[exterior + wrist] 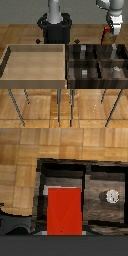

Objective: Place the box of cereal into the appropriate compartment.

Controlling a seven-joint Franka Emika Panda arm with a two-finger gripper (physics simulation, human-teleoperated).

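Observation:
The box of cereal (64, 210) fills the middle of the wrist view as a plain red-orange face. It hangs above a dark compartment of the divided tray (88, 173). In the exterior view only a thin red sliver of the box of cereal (104, 34) shows, beside my gripper (111, 30). The gripper is shut on the box and sits high over the back right part of the dark divided tray (68, 70). My fingertips show on either side of the box in the wrist view.
A large light wooden tray (10, 55) on thin legs stands on the exterior view's left, against the divided tray. Small grey blocks (84, 72) lie in some compartments. A round pale object (111, 196) lies in the neighbouring compartment. The robot base (55, 27) is behind the trays.

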